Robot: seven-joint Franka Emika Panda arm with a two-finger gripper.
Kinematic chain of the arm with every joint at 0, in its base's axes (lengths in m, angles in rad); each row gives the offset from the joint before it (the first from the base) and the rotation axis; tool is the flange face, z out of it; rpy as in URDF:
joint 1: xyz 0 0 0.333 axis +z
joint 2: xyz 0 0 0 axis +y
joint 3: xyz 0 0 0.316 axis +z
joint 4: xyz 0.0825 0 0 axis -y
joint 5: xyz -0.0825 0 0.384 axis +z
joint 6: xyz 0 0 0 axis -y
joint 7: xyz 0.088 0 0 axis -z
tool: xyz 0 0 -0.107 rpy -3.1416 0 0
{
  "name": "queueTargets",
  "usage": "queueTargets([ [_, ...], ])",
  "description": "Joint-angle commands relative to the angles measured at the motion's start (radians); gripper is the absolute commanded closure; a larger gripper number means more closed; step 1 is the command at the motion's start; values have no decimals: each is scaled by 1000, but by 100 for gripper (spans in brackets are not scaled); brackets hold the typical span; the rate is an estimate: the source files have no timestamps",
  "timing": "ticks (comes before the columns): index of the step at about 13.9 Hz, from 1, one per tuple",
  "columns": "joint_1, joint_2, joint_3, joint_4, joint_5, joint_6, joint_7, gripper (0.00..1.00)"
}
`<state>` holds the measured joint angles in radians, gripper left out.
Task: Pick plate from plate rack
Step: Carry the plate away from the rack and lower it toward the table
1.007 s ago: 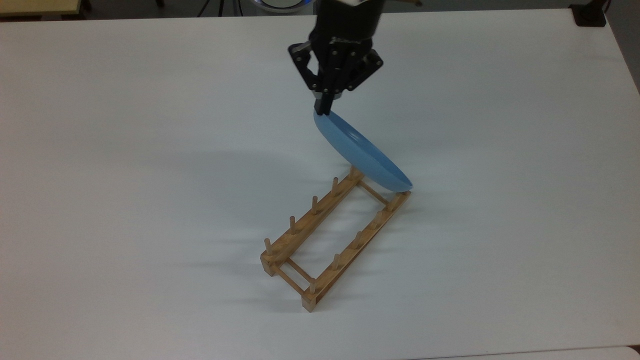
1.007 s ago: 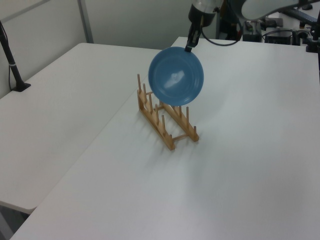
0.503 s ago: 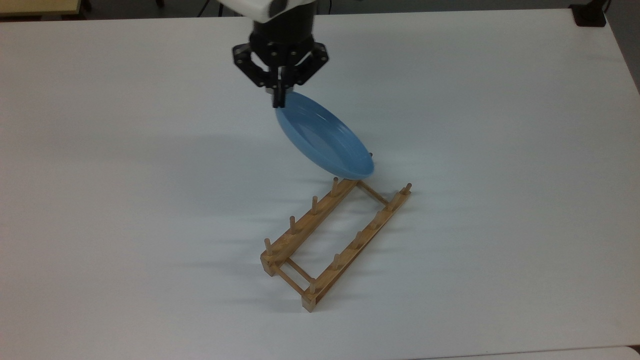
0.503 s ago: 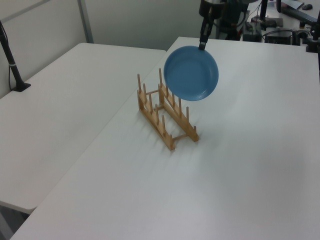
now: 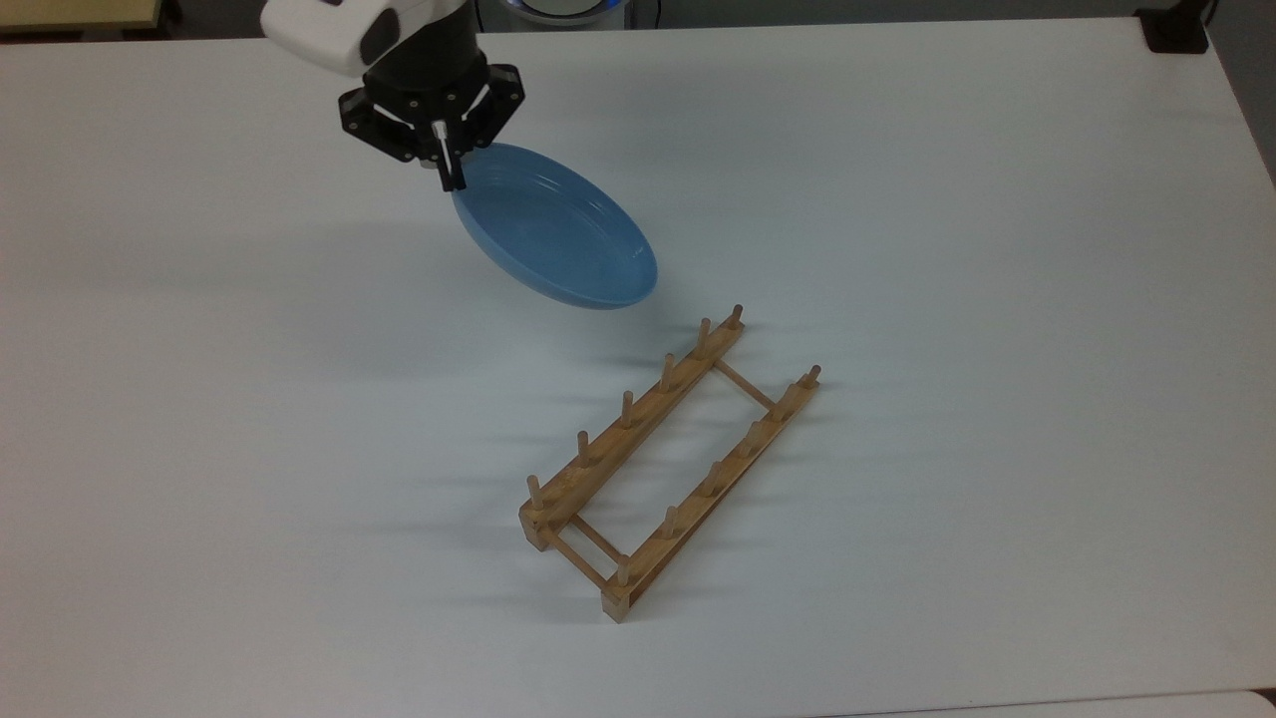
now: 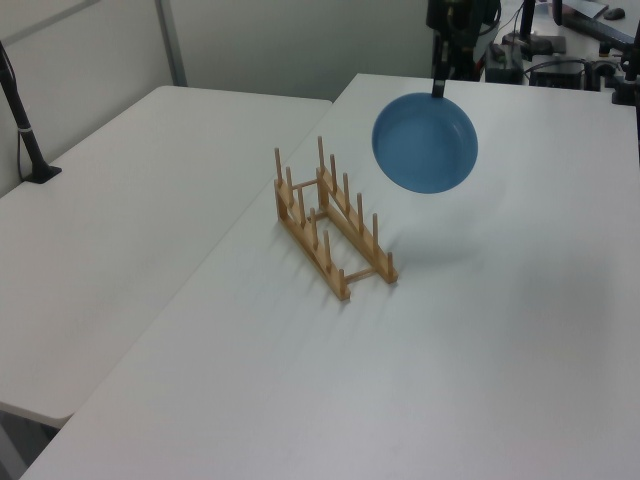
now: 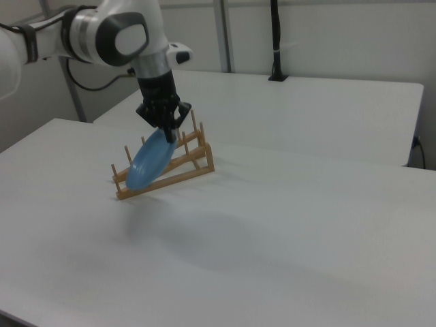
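Above white table point(image 5: 997, 249), fingers point(image 5: 451, 176) pinch plate point(image 5: 558, 227) rim, clear of plate rack point(image 5: 668, 459).

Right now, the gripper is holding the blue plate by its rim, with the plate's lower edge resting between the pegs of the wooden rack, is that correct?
Not quite. The gripper does hold the plate by its rim, but the plate hangs in the air, clear of the rack. The top view and the left view show open table between them.

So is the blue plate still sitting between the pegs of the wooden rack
No, the plate hangs clear of the rack, gripped at its rim by the gripper.
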<state>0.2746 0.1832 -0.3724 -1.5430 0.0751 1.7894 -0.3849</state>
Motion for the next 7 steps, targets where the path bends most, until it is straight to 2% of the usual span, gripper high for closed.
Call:
queueTargets([
  [1,-8,2,-17,-74,32,-1,-58,100],
  [7,-70,111,-17,-95,87,56,-100,100],
])
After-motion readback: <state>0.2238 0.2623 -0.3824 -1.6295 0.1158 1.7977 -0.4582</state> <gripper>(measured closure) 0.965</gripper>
